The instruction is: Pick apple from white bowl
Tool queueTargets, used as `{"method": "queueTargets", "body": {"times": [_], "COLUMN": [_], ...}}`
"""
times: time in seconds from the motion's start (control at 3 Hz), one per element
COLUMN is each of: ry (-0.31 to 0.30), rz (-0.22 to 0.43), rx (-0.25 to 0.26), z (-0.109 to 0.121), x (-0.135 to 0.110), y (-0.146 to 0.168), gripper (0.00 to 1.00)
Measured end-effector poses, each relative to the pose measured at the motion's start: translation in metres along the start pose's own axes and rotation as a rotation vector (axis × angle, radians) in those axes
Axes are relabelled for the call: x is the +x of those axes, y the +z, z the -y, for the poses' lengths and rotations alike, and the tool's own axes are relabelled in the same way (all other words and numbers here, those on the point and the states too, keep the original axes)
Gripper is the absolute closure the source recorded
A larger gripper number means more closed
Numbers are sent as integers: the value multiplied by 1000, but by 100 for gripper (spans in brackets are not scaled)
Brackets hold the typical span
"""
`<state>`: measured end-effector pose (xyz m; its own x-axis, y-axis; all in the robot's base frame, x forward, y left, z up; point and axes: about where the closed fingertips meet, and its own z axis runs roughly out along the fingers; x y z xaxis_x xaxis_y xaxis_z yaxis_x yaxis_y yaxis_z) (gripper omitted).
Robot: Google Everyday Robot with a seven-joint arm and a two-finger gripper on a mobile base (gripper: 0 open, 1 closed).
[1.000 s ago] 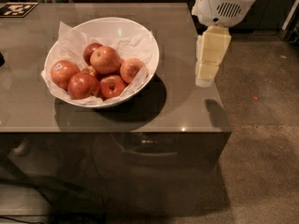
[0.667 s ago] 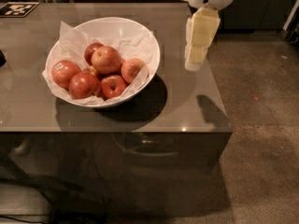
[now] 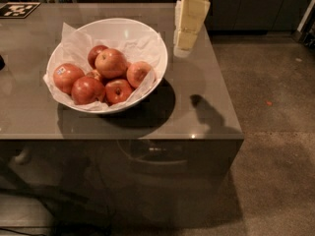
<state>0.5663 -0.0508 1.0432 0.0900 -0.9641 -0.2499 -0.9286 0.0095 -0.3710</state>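
Note:
The white bowl (image 3: 160, 49), lined with crumpled white paper, stands on the grey table (image 3: 206, 107) and holds several apples. The apple (image 3: 138, 73), paler orange-yellow with a red blush, lies at the bowl's right side against the paper. Darker red apples fill the middle and left, one with a white sticker (image 3: 66, 76). My gripper (image 3: 183, 49), with cream-coloured fingers, hangs down from the top edge just right of the bowl's far rim. It is above the table and apart from the apples, holding nothing.
A black-and-white marker card (image 3: 17, 9) lies at the table's far left corner. A dark object (image 3: 1, 62) shows at the left edge. The table's right edge drops to speckled floor (image 3: 275, 112). Dark cabinets run along the back.
My gripper has moved left and farther back over the table, from well right of the bowl to just beside its far right rim. The bowl and apples have not moved.

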Motion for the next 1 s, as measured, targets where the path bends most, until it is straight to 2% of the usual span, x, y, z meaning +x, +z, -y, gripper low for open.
{"method": "queueTargets", "body": {"times": [0.33, 0.67, 1.0], "ry": [-82, -158, -190], "rz": [86, 142, 194], "rx": [-19, -72, -170], "z": [11, 7, -9], "x": [-39, -80, -104], "y": [20, 44, 66], "gripper": [0, 0, 0]}}
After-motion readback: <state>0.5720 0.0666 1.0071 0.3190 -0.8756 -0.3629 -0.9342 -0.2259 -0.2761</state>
